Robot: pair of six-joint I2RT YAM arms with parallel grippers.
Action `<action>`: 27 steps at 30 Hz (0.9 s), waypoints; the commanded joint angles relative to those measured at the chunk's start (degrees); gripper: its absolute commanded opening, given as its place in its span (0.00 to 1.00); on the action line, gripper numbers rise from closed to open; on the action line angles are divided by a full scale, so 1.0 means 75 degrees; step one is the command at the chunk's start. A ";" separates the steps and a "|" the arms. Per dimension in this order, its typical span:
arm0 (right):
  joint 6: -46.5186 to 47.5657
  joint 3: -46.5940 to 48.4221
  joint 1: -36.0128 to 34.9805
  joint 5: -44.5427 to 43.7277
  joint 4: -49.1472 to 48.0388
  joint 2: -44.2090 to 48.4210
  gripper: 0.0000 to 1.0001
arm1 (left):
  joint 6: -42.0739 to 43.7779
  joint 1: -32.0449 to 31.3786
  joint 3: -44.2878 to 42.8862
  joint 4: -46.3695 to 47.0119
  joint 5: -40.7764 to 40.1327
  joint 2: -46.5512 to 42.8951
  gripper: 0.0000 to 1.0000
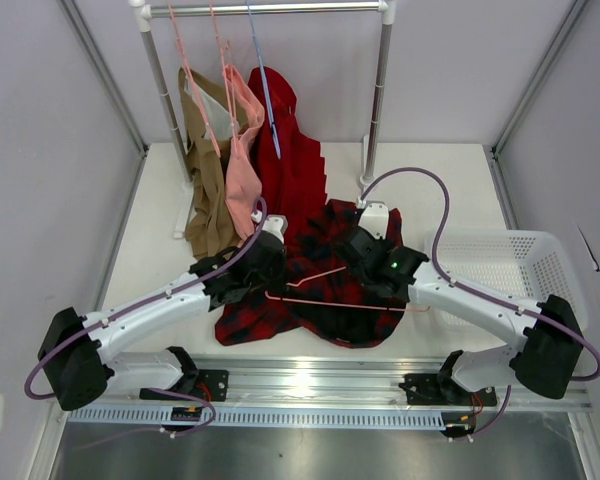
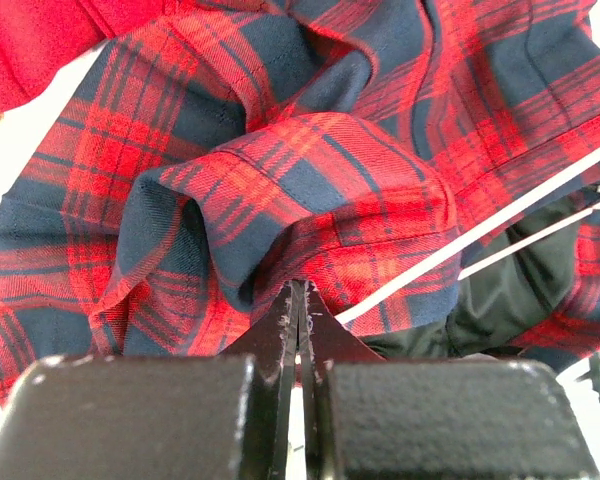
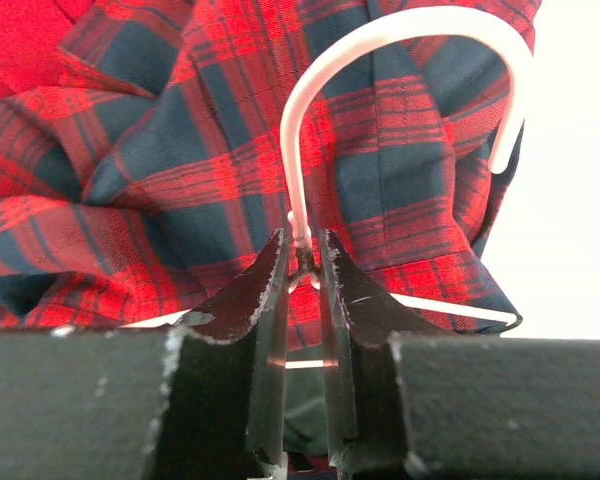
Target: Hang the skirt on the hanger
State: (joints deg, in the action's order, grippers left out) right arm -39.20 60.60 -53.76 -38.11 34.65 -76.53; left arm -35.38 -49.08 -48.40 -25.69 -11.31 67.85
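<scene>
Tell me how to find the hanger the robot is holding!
Find the white table with the clothes rack, where a red-and-black checked skirt lies crumpled. The hanger is held above that skirt, its hook's base pinched by the right gripper. Thin and pale pink, it alone is held in the air; the blue hanger hangs from the rail.

The skirt (image 1: 263, 316) is red-and-navy tartan, black-lined, and the hanger (image 1: 330, 300) is pale pink
</scene>
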 commanded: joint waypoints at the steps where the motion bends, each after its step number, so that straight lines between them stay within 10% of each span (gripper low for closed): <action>1: -0.0094 0.0404 -0.0215 -0.0193 -0.0319 -0.0073 0.00 | 0.0158 0.0040 -0.0566 0.0145 0.0172 -0.0036 0.00; 20: 0.0094 0.1635 -0.0766 -0.0720 0.0219 -0.0718 0.00 | 0.0381 0.0040 -0.0695 0.0015 0.0395 0.0035 0.00; 27: 0.0141 0.1822 -0.0789 -0.0825 0.0348 -0.0706 0.00 | 0.0486 0.0040 -0.0694 0.0144 0.0559 -0.0071 0.21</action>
State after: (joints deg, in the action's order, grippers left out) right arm -37.71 70.35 -58.96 -41.78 38.81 -81.87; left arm -32.53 -48.93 -50.81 -28.32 -9.17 68.25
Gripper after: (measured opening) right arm 0.186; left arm 0.186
